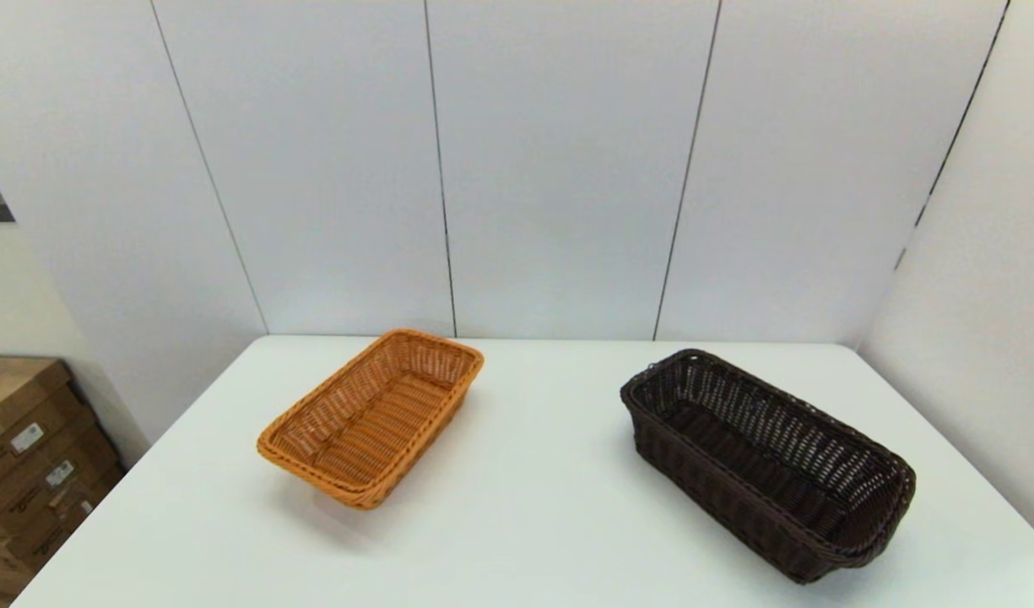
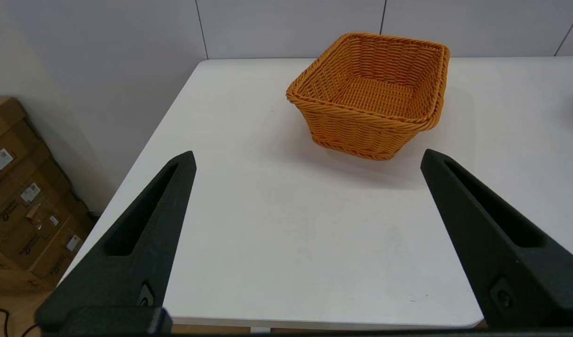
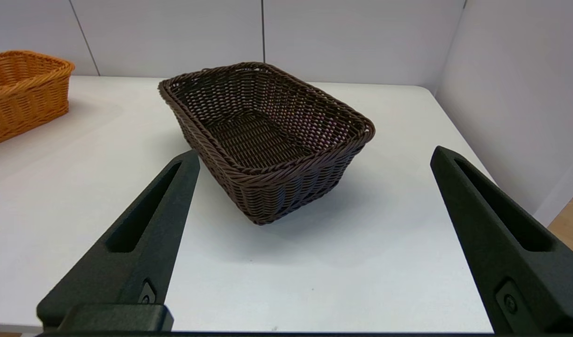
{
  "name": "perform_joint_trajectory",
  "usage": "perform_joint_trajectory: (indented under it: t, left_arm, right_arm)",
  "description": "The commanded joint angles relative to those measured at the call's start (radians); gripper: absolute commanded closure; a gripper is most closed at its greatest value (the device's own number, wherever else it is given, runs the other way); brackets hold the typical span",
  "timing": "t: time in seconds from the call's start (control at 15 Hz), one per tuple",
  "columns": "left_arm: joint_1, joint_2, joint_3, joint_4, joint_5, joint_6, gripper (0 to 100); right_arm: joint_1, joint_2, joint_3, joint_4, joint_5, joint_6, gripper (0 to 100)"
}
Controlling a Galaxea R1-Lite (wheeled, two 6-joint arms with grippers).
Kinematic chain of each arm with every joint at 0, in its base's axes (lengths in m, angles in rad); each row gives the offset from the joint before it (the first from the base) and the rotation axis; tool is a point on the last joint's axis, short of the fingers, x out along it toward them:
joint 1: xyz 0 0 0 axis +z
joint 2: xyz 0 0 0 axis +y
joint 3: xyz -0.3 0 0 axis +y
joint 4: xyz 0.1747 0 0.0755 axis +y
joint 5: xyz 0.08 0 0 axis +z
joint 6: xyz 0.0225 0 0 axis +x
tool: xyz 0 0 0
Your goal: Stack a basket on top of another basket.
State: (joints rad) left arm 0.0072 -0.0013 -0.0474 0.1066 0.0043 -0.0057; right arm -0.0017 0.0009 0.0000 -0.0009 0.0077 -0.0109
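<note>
a: what did the 2 containers hold?

b: nothing that showed. the orange-tan wicker basket (image 1: pixel 371 416) sat upright on the left half of the white table (image 1: pixel 525 507), and its woven floor was bare. the dark brown wicker basket (image 1: pixel 768 463) sat upright on the right half, and its floor was bare too.

a: were they touching?

b: no, well apart, with a bare stretch of table between them. each lay at an angle, the orange-tan one with its far end turned toward the middle, the dark one with its near end turned toward the right edge.

a: how did the dark one look?

b: nearly black, rectangular, open weave with gaps in the walls, and a braided rim running all round. it looked longer and deeper than the orange-tan basket, which had the same braided rim and slanted walls.

a: and the grippers?

b: neither appeared in the head view. the left gripper (image 2: pixel 307 157) hung back at the near edge of the table, fingers spread wide and holding nothing, with the orange-tan basket (image 2: pixel 370 93) ahead of it. the right gripper (image 3: pixel 314 154) was likewise at the near edge, fingers spread wide and holding nothing, facing the near short end of the dark brown basket (image 3: pixel 267 140).

a: anything off the table?

b: stacked cardboard boxes (image 1: pixel 27 464) stood on the floor at its left.
</note>
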Motion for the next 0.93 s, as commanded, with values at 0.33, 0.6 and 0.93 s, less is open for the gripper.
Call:
perform_joint_trajectory:
  t: [0.33, 0.6, 0.93]
  left_arm:
    - [0.000, 0.001, 0.000, 0.001, 0.000, 0.000, 0]
    - [0.000, 0.001, 0.000, 0.002, 0.000, 0.000, 0]
    - [0.000, 0.001, 0.000, 0.001, 0.000, 0.000, 0]
  right_arm:
    - [0.000, 0.001, 0.002, -0.001, 0.000, 0.000, 0]
    - [0.000, 0.001, 0.002, -0.001, 0.000, 0.000, 0]
    - [0.000, 0.001, 0.002, -0.001, 0.000, 0.000, 0]
